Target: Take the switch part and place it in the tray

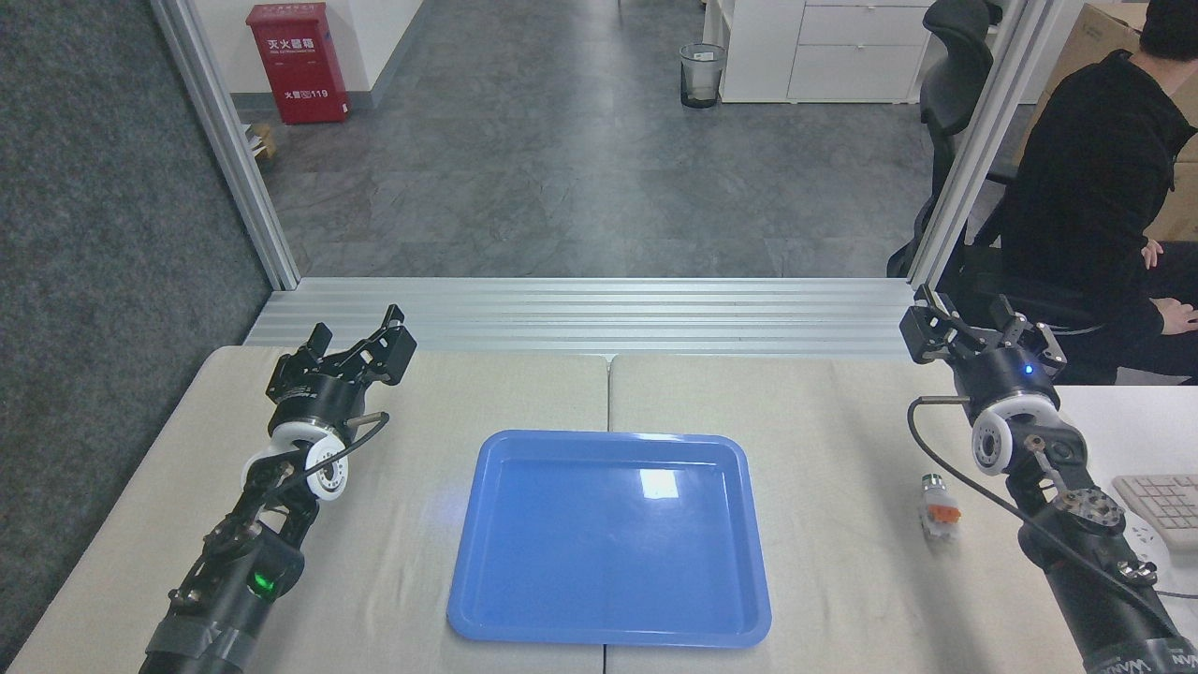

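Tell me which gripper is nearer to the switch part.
Right. The right gripper hangs just beyond the switch part, which lies on the table beside that arm. The left gripper is far across the table, on the other side of the blue tray.

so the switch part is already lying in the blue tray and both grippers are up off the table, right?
Not quite. In the head view the switch part lies on the table, right of the tray, which holds nothing. The left gripper and right gripper are indeed raised off the table.

Red cabinet (298,62), bin (701,75), keyboard (1163,505), seated person (1095,187).
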Controlling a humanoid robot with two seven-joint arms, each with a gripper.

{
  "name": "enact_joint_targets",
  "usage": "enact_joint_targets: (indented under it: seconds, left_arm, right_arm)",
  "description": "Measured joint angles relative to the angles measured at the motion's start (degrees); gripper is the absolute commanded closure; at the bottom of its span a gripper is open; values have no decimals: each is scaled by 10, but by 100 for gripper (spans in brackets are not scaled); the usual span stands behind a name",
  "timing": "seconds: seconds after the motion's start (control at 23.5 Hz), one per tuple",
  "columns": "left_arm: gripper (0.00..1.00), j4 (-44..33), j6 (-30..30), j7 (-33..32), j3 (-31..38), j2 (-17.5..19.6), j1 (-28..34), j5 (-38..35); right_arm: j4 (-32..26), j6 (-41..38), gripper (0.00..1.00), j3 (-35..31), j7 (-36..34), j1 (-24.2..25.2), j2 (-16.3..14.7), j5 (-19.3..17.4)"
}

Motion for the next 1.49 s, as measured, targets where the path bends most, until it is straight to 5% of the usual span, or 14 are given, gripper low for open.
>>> enact_joint_targets:
  seconds: [1.49]
  left_arm:
    - [0,0,0,0,0,0,1,3]
  right_arm:
    - [-26,-18,4,25,5,-13,9,11]
